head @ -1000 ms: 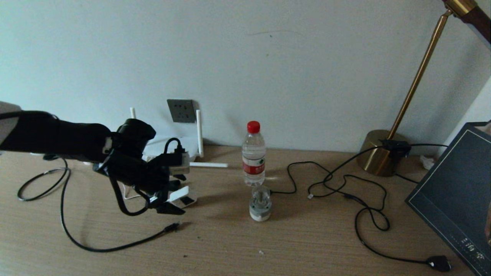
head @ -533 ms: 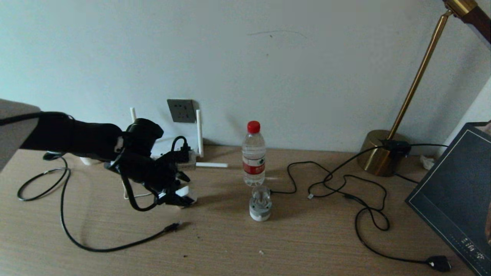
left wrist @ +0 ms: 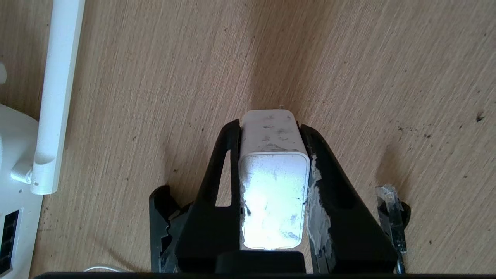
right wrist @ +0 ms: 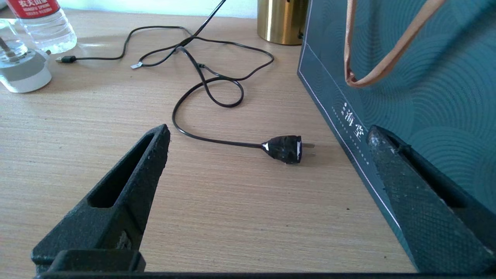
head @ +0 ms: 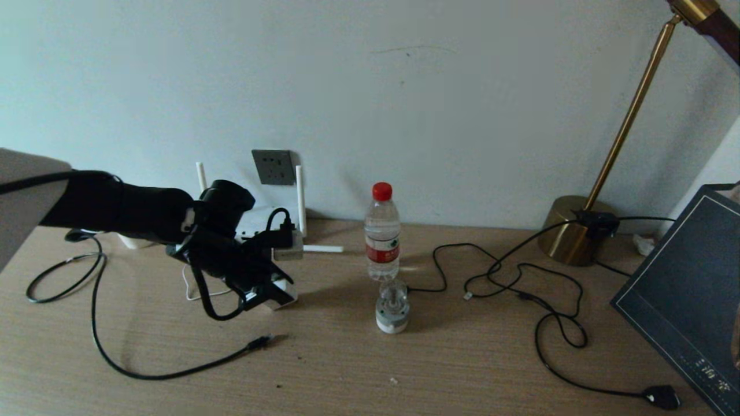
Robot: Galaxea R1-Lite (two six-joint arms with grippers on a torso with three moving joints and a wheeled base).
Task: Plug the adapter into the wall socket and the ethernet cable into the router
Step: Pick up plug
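Now, with my left gripper (left wrist: 273, 155) clamped around the adapter (left wrist: 273, 170), I'd lift straight and keep it square for the wall socket (head: 273, 167).

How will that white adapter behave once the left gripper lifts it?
The adapter looks rigid and small, so probably light. Its smooth flat sides between the left gripper fingers may slip. Its thin white cord will likely drag behind.
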